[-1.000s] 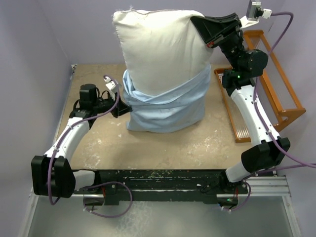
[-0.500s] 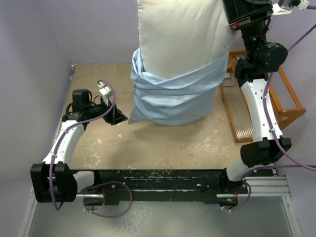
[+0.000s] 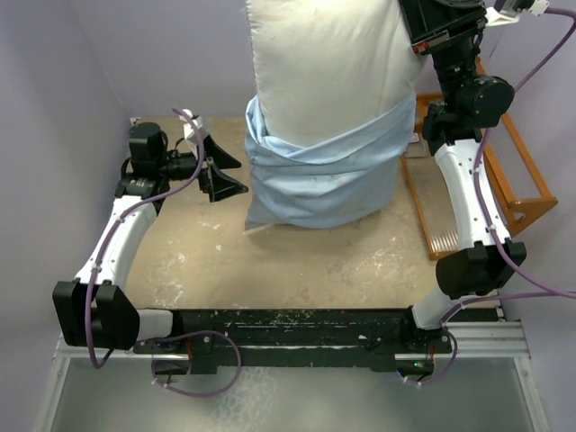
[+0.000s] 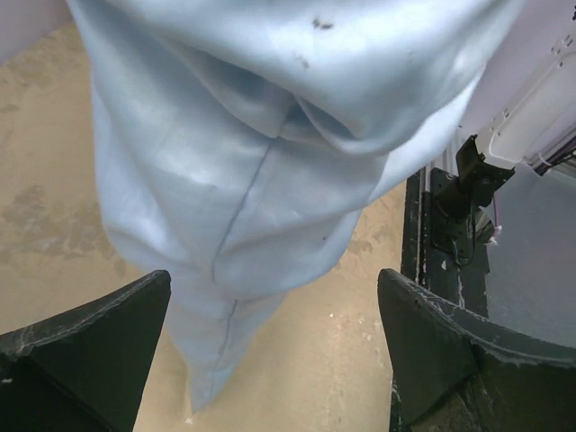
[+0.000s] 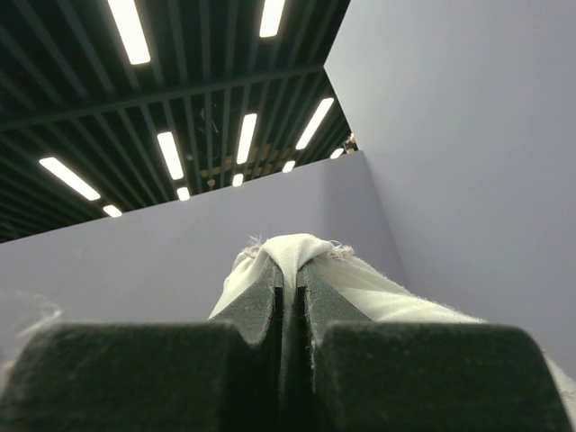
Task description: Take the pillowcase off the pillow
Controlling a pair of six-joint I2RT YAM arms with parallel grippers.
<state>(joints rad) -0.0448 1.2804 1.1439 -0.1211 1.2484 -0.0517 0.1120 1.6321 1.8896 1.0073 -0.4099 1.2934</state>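
**Pillow Held Up High, Blue Cover Sagging Low**

The right gripper (image 5: 290,288) is up high; its two fingers are squeezed tight on a top corner of the pillow (image 3: 324,63), and a bit of white cloth sticks out between them; the big white pillow hangs down from there, above the back of the table (image 3: 297,261).

The pillowcase (image 3: 324,175) is wrapped around the bottom part of the pillow only; it is blue and wrinkly; the top part of the pillow is bare; the low corner of the pillowcase hangs close to the table, and I cannot tell if it touches.

The left gripper (image 3: 232,171) is just beside the pillowcase, on its left; its fingers are spread wide apart and hold nothing; it points at the blue cloth.

An orange rack (image 3: 522,189) sits on the right.
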